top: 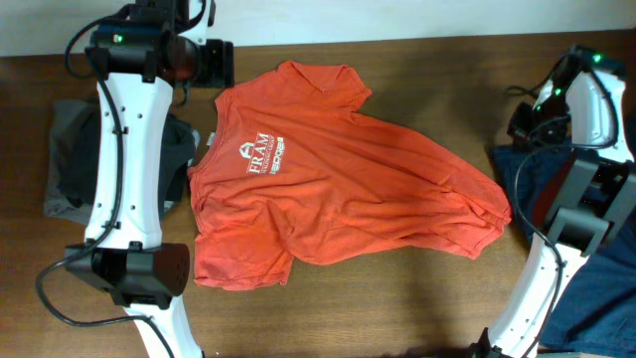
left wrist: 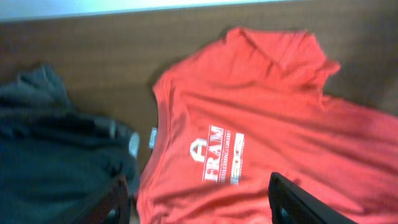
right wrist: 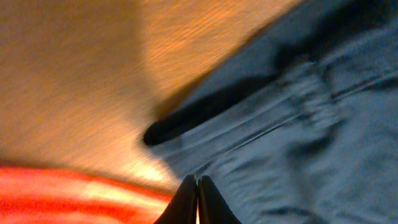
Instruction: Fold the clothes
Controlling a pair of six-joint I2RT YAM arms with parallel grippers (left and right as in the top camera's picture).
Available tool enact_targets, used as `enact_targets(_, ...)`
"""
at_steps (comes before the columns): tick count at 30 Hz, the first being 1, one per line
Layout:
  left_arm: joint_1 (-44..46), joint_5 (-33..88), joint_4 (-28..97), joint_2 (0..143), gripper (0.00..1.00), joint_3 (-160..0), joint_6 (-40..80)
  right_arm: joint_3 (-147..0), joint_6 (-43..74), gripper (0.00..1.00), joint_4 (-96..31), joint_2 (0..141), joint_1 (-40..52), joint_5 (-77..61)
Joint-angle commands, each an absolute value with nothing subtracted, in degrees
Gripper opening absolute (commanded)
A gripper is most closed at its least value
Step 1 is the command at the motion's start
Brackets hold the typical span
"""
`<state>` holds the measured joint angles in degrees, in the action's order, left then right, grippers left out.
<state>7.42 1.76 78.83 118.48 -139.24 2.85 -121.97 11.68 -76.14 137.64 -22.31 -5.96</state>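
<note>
Overhead, grey clothes (top: 65,159) partly under L arm (top: 129,169)

T-shirt (top: 338,179) orange-red, lettering (top: 260,154) white; navy garment (right wrist: 298,143); dark grey garment (left wrist: 50,155); table (top: 397,308) brown woodgrain.

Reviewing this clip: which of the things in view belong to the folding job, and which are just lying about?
Part of the job:
- orange T-shirt, spread out mid-table
- dark grey garments, heaped at the left
- navy garment, at the right

Just lying about:
- no loose non-clothing items show; apart from the arms, only the wooden table
</note>
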Motion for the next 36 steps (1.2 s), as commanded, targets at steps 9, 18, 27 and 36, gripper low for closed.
enact_targets(9, 7.2, 2.4, 82.0, 118.6, 0.72, -139.2, 2.8, -118.0, 21.5, 0.07, -72.3, 137.7, -42.6, 11.7)
enact_targets(18, 7.2, 2.4, 82.6, 118.6, 0.73, -139.2, 2.8, -118.0, -6.1, 0.04, -72.1, 137.7, -47.7, -33.6)
enact_targets(27, 7.2, 2.4, 83.0, 118.6, 0.73, -139.2, 2.8, -112.4, 3.5, 0.04, -70.7, 138.1, -39.4, -18.7)
enact_targets(36, 7.2, 2.4, 82.8, 118.6, 0.73, -139.2, 2.8, -107.4, 15.8, 0.04, -52.1, 139.9, -40.2, 6.5)
